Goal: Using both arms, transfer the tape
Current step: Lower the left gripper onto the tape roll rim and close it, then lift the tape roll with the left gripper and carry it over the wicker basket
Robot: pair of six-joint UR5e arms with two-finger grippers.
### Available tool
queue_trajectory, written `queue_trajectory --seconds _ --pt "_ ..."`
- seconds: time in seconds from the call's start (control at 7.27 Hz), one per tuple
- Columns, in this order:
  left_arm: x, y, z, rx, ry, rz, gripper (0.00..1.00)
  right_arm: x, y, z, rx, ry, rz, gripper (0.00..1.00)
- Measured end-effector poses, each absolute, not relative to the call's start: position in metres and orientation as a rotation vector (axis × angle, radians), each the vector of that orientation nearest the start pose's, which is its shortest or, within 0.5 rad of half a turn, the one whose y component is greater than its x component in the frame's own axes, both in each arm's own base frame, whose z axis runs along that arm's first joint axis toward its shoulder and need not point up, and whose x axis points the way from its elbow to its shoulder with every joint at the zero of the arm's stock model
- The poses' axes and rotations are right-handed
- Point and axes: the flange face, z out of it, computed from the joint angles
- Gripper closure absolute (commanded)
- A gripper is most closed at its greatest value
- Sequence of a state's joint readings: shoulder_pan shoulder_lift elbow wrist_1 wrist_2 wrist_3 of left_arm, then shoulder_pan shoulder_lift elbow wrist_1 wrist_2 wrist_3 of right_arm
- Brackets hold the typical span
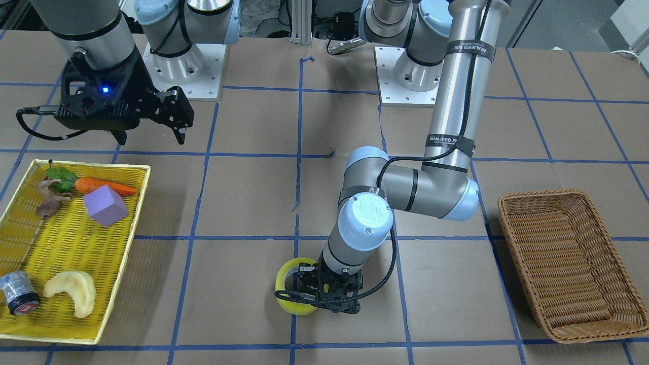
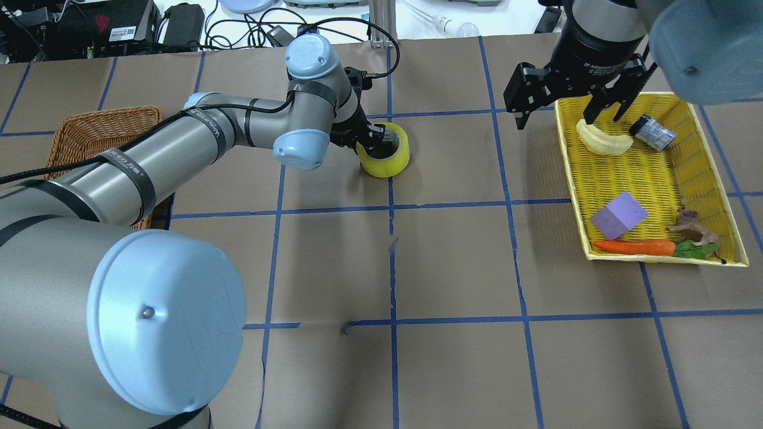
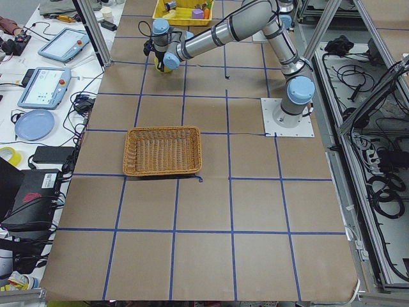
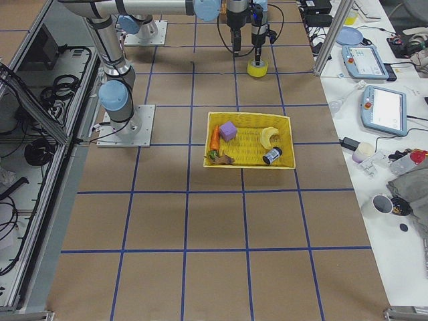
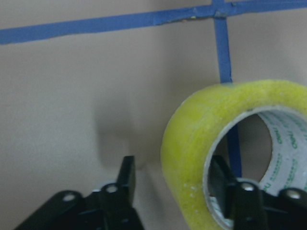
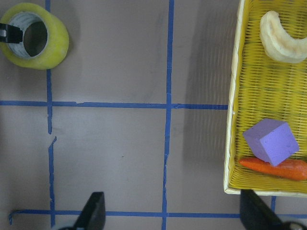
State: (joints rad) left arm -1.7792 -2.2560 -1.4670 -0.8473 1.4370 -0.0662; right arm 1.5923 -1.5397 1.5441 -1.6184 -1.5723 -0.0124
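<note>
Tape (image 2: 393,164): L fingers (image 5: 127,178) closed on its wall; R fingers (image 6: 94,213) wide, empty.

We lose part of the tape (image 5: 192,139) past the left wrist view's right and bottom edges, the left arm (image 2: 179,143) covers part of the wicker basket (image 2: 107,111) overhead, and the small can (image 4: 272,156) in the right-side view is too small for us to read.
</note>
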Motion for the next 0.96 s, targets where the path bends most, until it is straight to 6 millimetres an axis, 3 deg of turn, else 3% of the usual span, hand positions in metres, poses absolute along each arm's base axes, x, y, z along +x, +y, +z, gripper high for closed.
queue_trajectory --seconds 0.14,0.28,0.41,0.69,0.96 --pt "-0.282 -0.662 0.205 0.233 3.255 -0.169 1.0 0.144 -0.506 0.49 -0.054 3.142 -0.068 0.0" --pt "-0.261 -0.661 0.226 0.193 3.215 -0.129 1.0 0.144 -0.506 0.49 -0.055 3.142 -0.068 0.0" --pt "-0.226 -0.662 0.253 0.146 3.186 -0.092 1.0 0.144 -0.506 0.491 -0.056 3.142 -0.069 0.0" --pt "-0.131 -0.663 0.304 0.136 3.165 -0.046 1.0 0.144 -0.506 0.491 -0.057 3.142 -0.072 0.0" --pt "-0.012 -0.651 0.341 0.192 3.158 -0.012 1.0 0.144 -0.506 0.491 -0.058 3.141 -0.072 0.0"
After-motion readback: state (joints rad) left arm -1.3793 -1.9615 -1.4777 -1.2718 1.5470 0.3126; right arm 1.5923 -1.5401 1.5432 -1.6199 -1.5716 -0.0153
